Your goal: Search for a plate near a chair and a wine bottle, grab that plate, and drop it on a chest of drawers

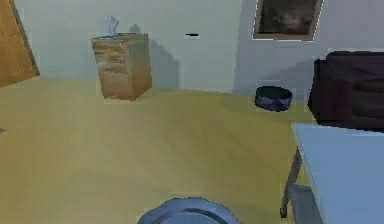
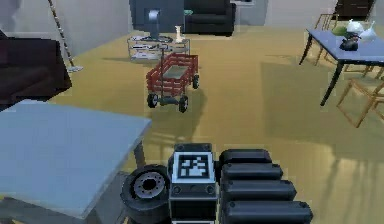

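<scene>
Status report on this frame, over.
Pincer near grey table; load cannot be told. Chest of drawers ahead across floor. Red wagon out to the side.

A framed picture [image 1: 288, 18] is hanging on the wall at the forward view's upper right. A dark sofa [image 1: 350, 90] is standing below it at the right edge. A dark round bin [image 1: 272, 97] is sitting on the floor just left of the sofa. A wooden door [image 1: 14, 45] is showing at the left edge. A grey tabletop [image 1: 345, 165] is reaching in from the lower right.

In the arm side view, a red wagon [image 2: 172, 80] is standing on the yellow floor. A low glass table [image 2: 152, 45] is sitting beyond it, carrying small items too small to tell. A blue tabletop [image 2: 345, 48] is standing at the right. A far couch [image 2: 210, 15] is resting against the back wall.
</scene>
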